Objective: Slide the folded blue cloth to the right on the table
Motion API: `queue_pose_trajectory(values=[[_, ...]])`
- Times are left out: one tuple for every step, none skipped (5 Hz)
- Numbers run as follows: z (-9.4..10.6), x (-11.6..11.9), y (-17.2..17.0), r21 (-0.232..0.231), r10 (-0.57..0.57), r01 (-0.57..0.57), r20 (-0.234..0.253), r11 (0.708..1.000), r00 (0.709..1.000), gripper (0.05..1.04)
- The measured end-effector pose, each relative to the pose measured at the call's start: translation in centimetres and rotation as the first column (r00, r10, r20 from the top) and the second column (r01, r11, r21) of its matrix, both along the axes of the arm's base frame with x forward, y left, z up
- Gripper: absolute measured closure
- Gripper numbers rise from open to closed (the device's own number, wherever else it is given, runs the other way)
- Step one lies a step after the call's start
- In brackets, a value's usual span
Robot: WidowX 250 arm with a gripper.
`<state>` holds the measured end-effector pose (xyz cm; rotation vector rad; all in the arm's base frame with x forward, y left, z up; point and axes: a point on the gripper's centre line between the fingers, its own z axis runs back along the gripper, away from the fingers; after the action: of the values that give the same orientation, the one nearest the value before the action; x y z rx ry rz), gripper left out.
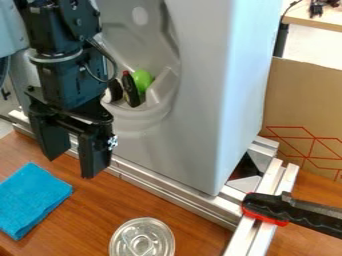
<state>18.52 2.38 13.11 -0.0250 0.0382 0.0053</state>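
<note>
Here, an open claw [69, 167] hangs near blue cloth [32, 199]; red lines [306, 145] mark cardboard [304, 95].

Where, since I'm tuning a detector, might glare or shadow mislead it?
Camera view: bright glints break up the round lid; a pale sheen runs down the grey panel; the black gripper shows little shading detail.

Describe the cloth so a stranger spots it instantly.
Start from the big gray housing on metal rails. On the wooden table in front, at the picture's left edge, lies the folded cloth. It's flat and bright blue, unlike the shiny round object.
</note>
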Motion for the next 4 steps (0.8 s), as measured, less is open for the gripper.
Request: queue_pose_trajectory(values=[[-0.3, -0.1, 0.0, -0.002, -0.002, 0.001, -0.012, 1.000, 1.000, 0.083], [-2.9, 1.2, 2.4, 0.036, -0.006, 0.008, -0.051, 0.999, 0.999, 0.083], [-3.7, 2.6, 5.1, 0.065, 0.009, -0.006, -0.045, 0.998, 0.999, 0.083], [-5.6, 2.9, 7.4, 0.093, -0.020, 0.029, -0.095, 0.995, 0.995, 0.083]])
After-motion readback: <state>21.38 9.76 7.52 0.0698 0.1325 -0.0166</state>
